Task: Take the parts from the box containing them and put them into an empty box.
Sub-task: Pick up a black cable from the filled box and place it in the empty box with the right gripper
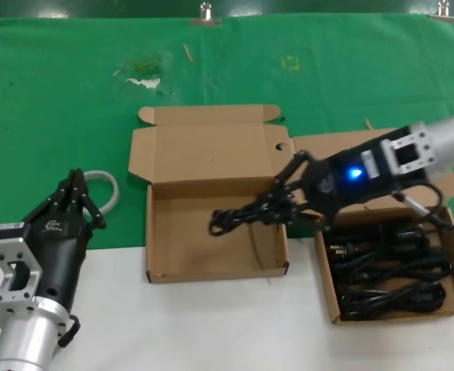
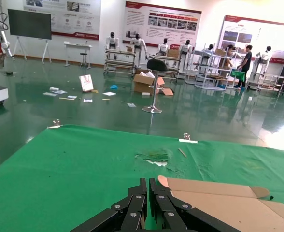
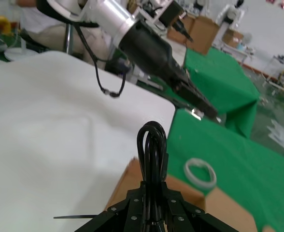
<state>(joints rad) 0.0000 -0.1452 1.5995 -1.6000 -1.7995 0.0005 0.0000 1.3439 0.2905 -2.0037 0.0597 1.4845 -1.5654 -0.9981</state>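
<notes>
My right gripper (image 1: 279, 202) is shut on one of the parts, a black power cord bundle (image 1: 233, 219), and holds it over the empty box (image 1: 159, 232), with the cord's free end reaching toward the box's middle. In the right wrist view the cord's loop (image 3: 152, 145) sticks out from between the fingers of my right gripper (image 3: 154, 189). The box containing the parts (image 1: 324, 267) sits at the right with more black cords (image 1: 389, 270) lying in it. My left gripper (image 1: 76, 188) is parked at the left, shut and empty, also seen in its own view (image 2: 149, 187).
A grey cable loop (image 1: 107, 184) lies on the green cloth (image 1: 57, 93) just beyond my left gripper. The near part of the table is white (image 1: 211, 325). The empty box's lid (image 1: 211, 147) lies flat behind it. Clips (image 1: 206, 14) hold the cloth's far edge.
</notes>
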